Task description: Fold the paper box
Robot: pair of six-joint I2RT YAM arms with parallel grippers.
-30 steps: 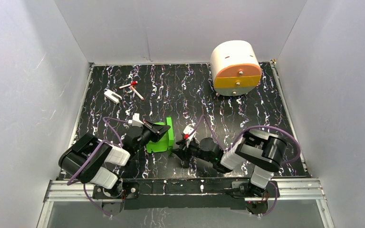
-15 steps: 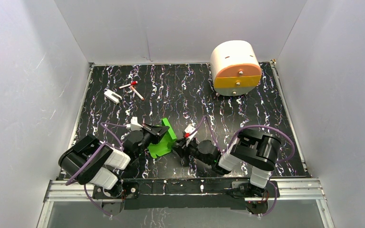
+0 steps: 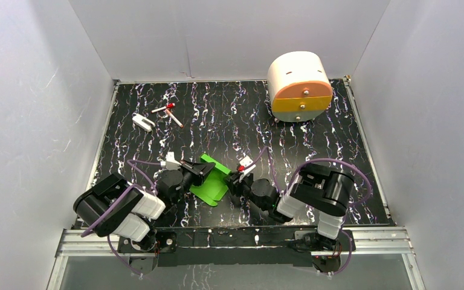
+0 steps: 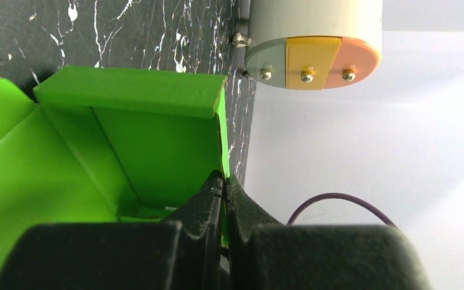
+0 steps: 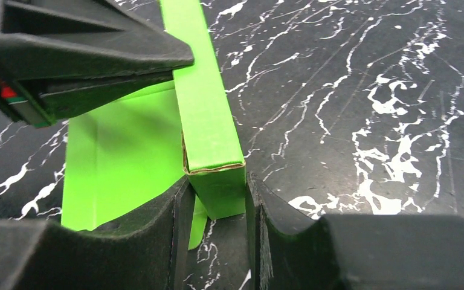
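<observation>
left jaws tight, right jaws closing on paper box [image 3: 214,187]

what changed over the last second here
The paper box swung from nearly upright to lying tilted, nearer the arms, still pinched in the left tool. The right tool came in towards it and narrowed; its jaws now straddle the box's folded wall. The drawer unit and the small white part stayed put.
</observation>
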